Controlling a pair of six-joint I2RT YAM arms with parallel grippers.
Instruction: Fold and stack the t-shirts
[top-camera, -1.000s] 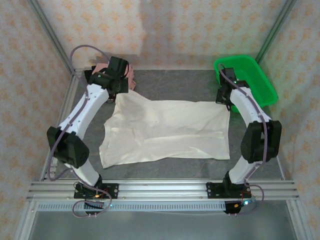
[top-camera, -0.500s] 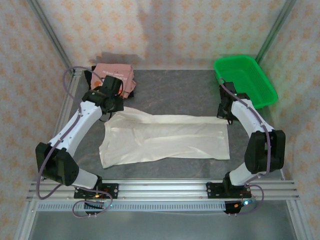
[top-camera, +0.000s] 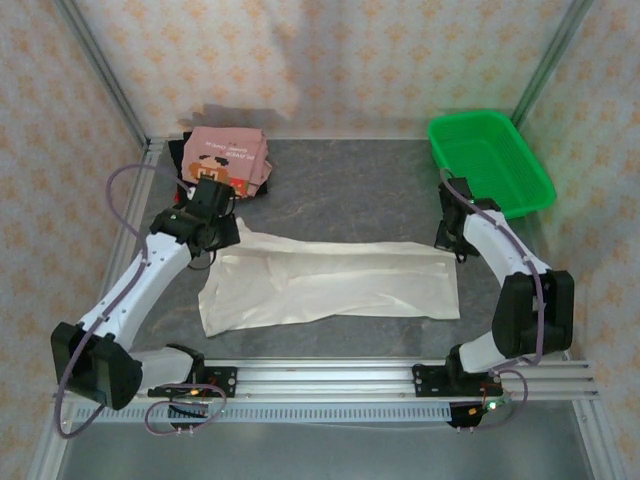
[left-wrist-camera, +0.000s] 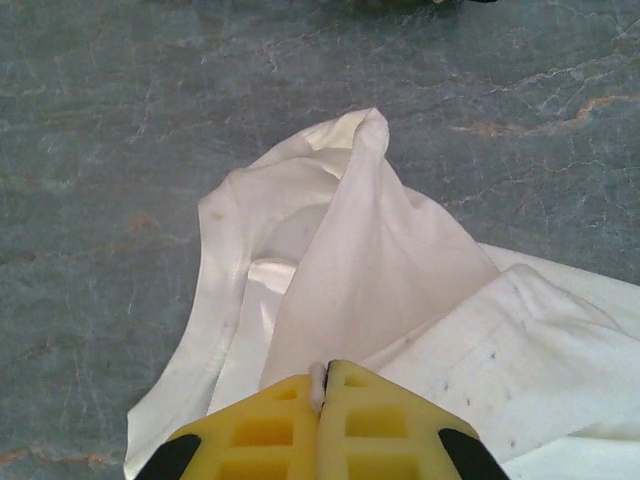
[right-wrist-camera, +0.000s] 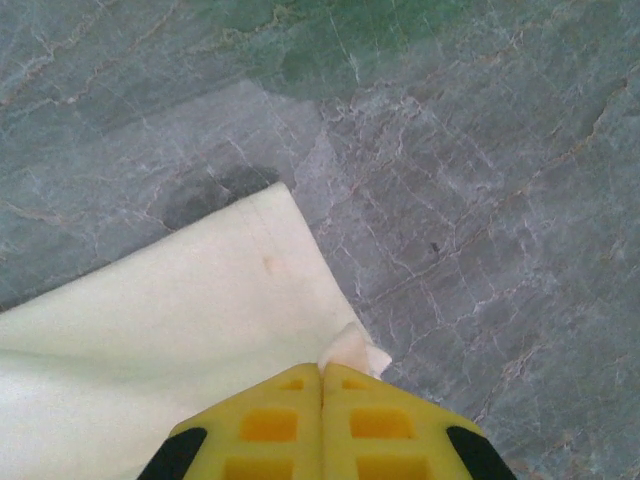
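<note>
Off-white t-shirt (top-camera: 330, 285) lay doubled over at table centre while I watched my left gripper (left-wrist-camera: 320, 375) pinching its 10 o'clock edge and my right gripper (right-wrist-camera: 321, 372) pinching its 2 o'clock corner.

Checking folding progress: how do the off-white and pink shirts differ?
The off-white shirt lies half folded in the middle; the pink shirt is a compact folded bundle in the far left corner. The left end effector and right end effector pinch the off-white shirt's ends; the pink shirt is untouched. Both are cloth shirts.
</note>
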